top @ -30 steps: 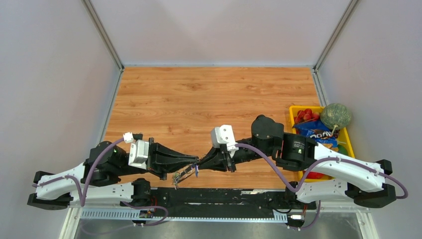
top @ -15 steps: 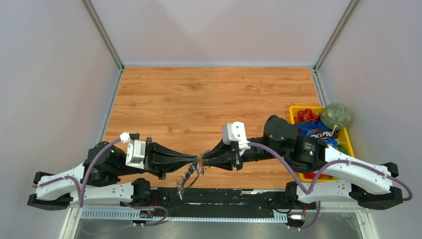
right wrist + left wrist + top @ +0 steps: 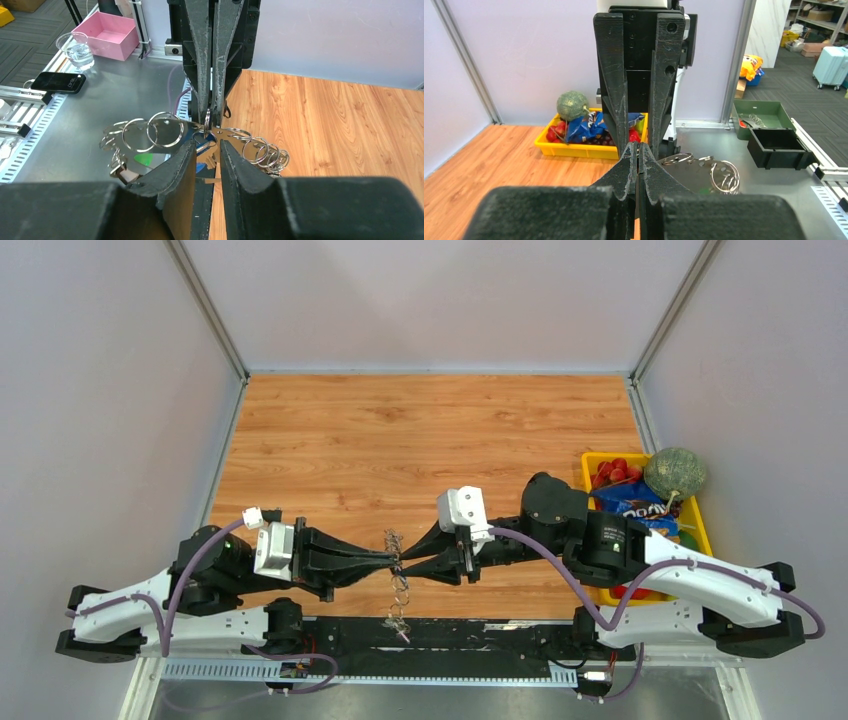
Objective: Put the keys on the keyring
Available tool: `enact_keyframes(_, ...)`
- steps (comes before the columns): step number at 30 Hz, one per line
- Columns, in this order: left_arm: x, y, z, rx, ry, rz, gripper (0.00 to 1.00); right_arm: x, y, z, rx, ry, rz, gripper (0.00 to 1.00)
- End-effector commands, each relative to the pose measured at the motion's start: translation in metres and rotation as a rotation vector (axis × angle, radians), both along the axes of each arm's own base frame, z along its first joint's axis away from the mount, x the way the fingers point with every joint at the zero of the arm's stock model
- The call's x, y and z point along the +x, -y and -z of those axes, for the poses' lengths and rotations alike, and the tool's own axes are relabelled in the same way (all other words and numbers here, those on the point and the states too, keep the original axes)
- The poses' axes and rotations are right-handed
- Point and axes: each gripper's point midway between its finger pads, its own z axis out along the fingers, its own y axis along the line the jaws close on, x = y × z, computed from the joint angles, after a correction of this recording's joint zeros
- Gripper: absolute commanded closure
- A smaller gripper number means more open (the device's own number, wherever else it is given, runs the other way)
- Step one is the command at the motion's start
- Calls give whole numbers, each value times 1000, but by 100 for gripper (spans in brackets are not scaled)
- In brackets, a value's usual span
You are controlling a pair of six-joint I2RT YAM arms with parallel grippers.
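My left gripper (image 3: 391,560) is shut on the edge of the silvery keyring (image 3: 207,116), held on edge above the table's near edge. A chain of linked rings and keys (image 3: 398,588) hangs from it. In the right wrist view big rings (image 3: 152,131) fan out to the left and smaller ones (image 3: 265,151) to the right. A brass key (image 3: 207,159), a blue tag (image 3: 201,140) and a green tag (image 3: 144,159) show below. My right gripper (image 3: 408,559) faces the left one tip to tip, open and empty, its jaws either side of the brass key.
A yellow bin (image 3: 700,530) of fruit and a snack bag, with a green melon (image 3: 673,472), stands at the right edge. Off the table are a pink box (image 3: 107,35), a glass (image 3: 75,50), a phone (image 3: 57,82), a green tray (image 3: 759,112) and a black box (image 3: 776,147).
The ring cluster has swung from slanting left under the grippers into a straight line toward the near edge. My right gripper's jaws have parted and the right arm shifted slightly left.
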Motion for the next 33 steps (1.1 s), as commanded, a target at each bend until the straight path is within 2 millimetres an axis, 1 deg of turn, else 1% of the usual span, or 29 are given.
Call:
enact_keyframes(1,-2,-9,-22,-88,22,0,100,-5,-3,-34,98,19,-18,71)
enact_keyframes(12,0,-9,-20,-86,18,-10,100,-9,-7,-39,115,16,-38,74)
enact_keyframes(14,1,-10,-19,-87,18,-12,100,-9,-8,-38,115,16,-37,79)
enact_keyframes(15,1,-10,-19,-87,18,-13,100,-10,-8,-39,116,17,-37,83)
enact_keyframes(17,0,-10,-19,-86,18,-10,100,-10,-9,-38,113,16,-38,95)
enact_keyframes(18,0,-10,-19,-87,18,-10,100,-10,-9,-37,110,15,-37,100)
enact_keyframes(23,-1,-13,-22,-97,17,-6,100,-11,-9,-32,98,13,-34,100)
enact_keyframes(26,-1,-18,-27,-111,11,-12,99,-8,-7,-28,74,8,-17,100)
enact_keyframes(28,0,-20,-25,-88,-7,-12,93,-8,-7,-23,45,0,-12,100)
enact_keyframes(31,-1,-22,-18,-32,-40,-10,77,-9,-7,-16,5,-9,-22,100)
enact_keyframes(33,-1,-21,-13,9,-62,-11,71,-10,-6,-12,-19,-14,-26,100)
